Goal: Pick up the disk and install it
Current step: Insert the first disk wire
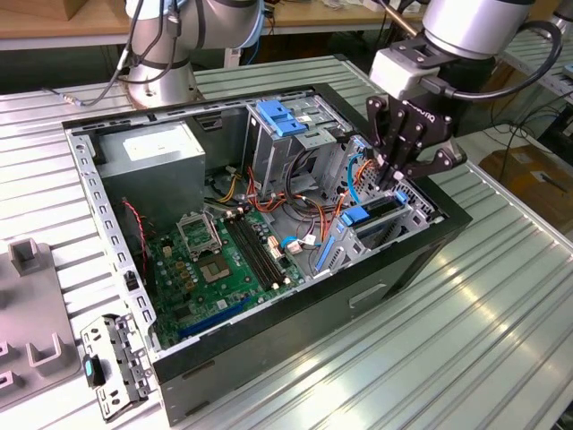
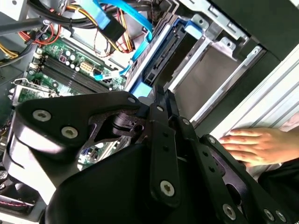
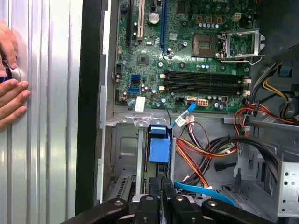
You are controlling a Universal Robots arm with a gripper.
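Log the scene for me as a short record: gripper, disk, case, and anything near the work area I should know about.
gripper: above the drive bay at the exterior view's right end of the case, fingers drawn together
disk: standing on edge in the bay slot, directly under the gripper; grip on it unclear
case: open, lying on the ribbed metal table, motherboard exposed
nearby: a person's hand resting on the table beside the case

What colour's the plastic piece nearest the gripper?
The plastic piece is blue, clearest in the first wrist view.
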